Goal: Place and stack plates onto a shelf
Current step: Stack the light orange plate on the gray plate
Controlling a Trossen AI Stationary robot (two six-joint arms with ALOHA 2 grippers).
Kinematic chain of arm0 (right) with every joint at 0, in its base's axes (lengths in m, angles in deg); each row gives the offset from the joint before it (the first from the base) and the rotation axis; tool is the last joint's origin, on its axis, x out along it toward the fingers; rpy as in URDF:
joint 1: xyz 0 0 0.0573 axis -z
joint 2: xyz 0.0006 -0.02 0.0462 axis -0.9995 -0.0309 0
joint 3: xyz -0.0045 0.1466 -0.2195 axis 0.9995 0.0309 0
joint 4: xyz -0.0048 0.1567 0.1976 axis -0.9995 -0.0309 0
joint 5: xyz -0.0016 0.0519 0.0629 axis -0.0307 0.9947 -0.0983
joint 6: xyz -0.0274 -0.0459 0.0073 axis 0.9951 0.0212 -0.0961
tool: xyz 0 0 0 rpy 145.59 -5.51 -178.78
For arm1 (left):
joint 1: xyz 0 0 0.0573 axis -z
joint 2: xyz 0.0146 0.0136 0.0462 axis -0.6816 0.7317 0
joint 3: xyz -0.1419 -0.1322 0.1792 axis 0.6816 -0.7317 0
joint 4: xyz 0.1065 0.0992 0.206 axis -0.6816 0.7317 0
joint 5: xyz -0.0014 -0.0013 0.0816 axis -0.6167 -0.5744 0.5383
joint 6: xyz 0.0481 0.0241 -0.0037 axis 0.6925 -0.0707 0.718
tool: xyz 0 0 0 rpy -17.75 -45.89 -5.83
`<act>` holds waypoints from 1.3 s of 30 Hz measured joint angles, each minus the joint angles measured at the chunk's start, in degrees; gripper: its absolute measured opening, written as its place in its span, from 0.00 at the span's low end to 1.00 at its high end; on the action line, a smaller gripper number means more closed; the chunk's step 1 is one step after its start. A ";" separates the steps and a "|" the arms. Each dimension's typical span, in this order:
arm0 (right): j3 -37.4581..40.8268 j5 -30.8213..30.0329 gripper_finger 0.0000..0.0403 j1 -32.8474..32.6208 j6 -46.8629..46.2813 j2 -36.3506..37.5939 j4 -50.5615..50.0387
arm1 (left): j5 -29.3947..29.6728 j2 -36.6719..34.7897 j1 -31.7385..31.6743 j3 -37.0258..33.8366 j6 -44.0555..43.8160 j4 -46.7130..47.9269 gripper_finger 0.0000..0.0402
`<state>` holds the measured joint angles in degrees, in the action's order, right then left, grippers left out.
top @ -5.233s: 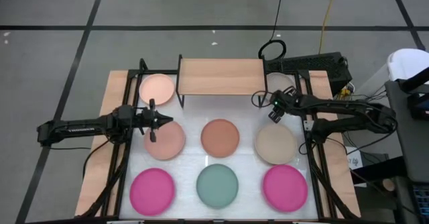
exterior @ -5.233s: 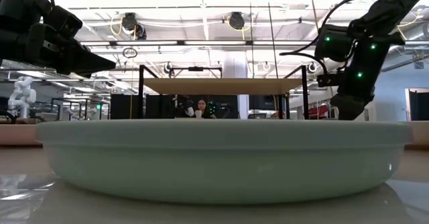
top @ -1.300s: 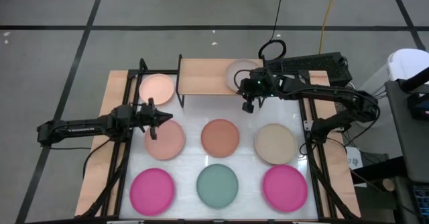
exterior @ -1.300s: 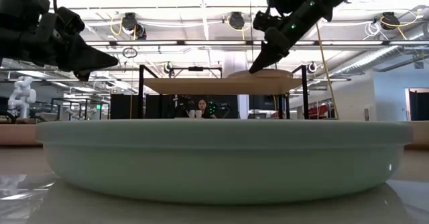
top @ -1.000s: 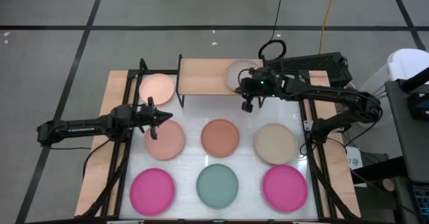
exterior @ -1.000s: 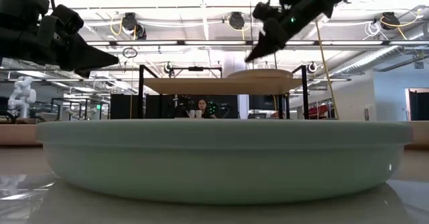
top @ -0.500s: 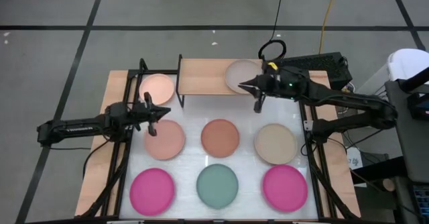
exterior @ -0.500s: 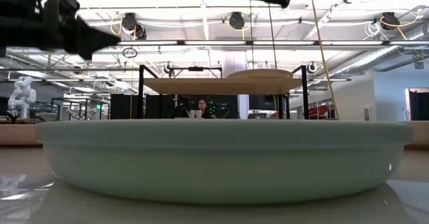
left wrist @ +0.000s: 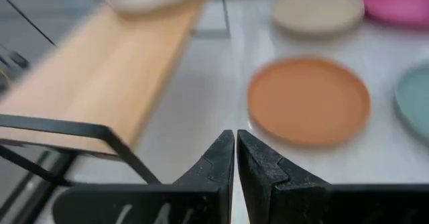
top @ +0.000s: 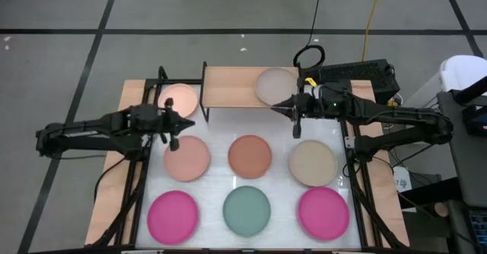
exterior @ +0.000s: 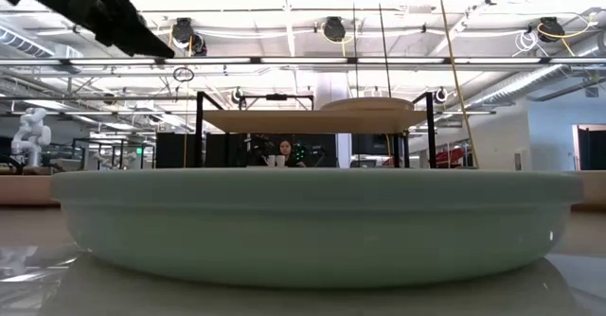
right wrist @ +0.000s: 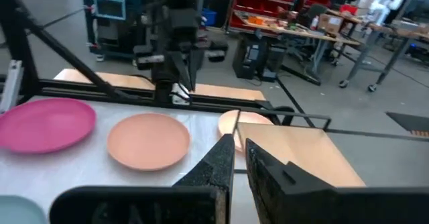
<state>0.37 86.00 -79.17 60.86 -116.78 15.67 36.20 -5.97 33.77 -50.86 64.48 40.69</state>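
Beige plate (top: 275, 84) lies flat on the right end of the shelf (top: 236, 87), and my right gripper (top: 275, 106) hangs just in front of that end, fingers pinched nearly together with nothing between them. My left gripper (top: 187, 117), clenched and empty too, hovers beside the shelf's left legs, between the peach plate (top: 178, 100) tucked beside the shelf and the pink plate (top: 187, 157) in front of it.

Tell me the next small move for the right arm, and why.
Probably lower the right gripper toward the beige plate on the table. One plate already sits on the shelf, the gripper is empty beside it, and that beige plate lies nearest. The left gripper is rising between the peach and pink plates.
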 joint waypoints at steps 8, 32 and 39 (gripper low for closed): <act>0.00 -0.06 0.06 -4.59 2.83 0.00 3.51 | 11.07 13.75 3.83 5.27 -0.99 12.15 0.06; 0.00 1.32 0.06 -6.19 10.91 -0.02 3.08 | 16.00 30.25 -12.42 5.05 -17.80 19.58 0.22; 0.00 2.40 0.06 -6.19 10.87 0.00 2.64 | 16.39 35.26 -16.04 5.05 -17.61 18.89 0.42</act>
<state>0.37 88.40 -85.36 71.73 -116.78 18.30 52.60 29.29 17.73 -45.82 46.87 59.58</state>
